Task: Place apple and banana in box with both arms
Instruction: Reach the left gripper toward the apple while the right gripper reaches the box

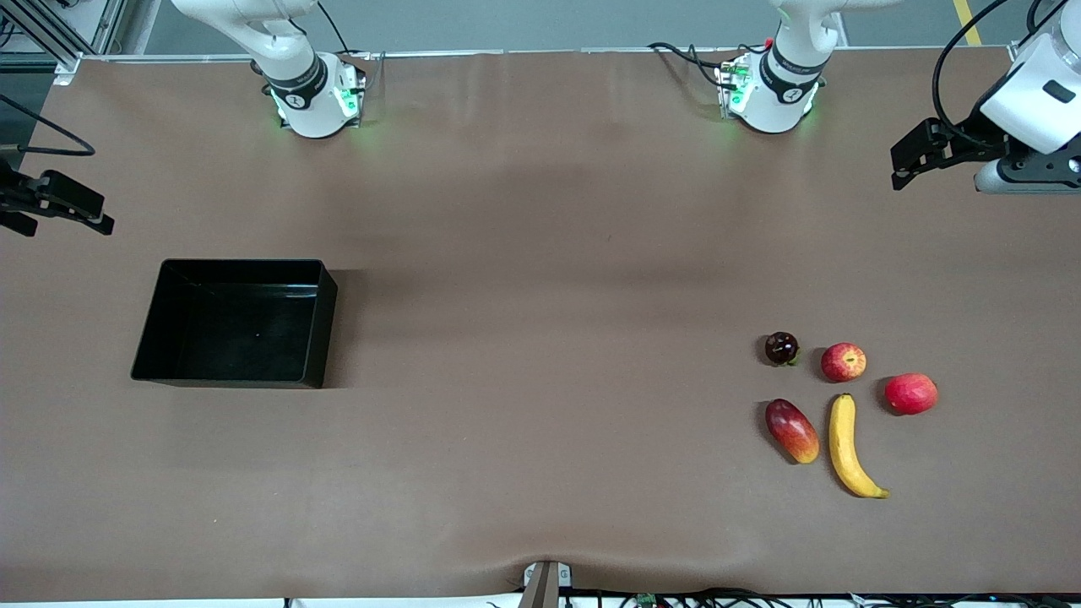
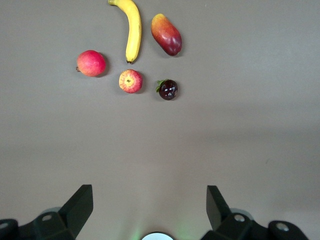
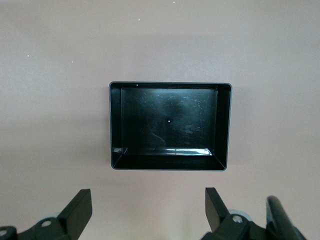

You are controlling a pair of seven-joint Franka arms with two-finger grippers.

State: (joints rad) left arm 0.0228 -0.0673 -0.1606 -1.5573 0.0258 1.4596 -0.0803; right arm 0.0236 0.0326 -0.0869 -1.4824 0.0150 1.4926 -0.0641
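Apple [image 1: 843, 361] sits tight among decoys: maroon fruit [image 1: 781, 348], plain red fruit [image 1: 910, 393], with banana [image 1: 849, 446] beside mango-like fruit [image 1: 791, 431]. Box [image 1: 317, 325] empty at right arm's end. Left gripper [image 2: 150, 210] and right gripper [image 3: 148, 210] wide open, empty, raised. Risk: wrong-fruit grab, neighbours nudged.

The table [image 1: 540, 253] is covered by a matt brown sheet, smooth apart from faint creases. The box [image 1: 317, 325] is made of black plastic; its inside is glossy, marked by fine scratches and pale reflections. A smooth, slightly waxy yellow skin is shown by the banana [image 1: 844, 439], and a smooth streaked red skin by the apple [image 1: 843, 361]. The small dark fruit [image 1: 781, 348] is polished to a shine. The arms [image 1: 296, 76] are cased in smooth white plastic with black bands.
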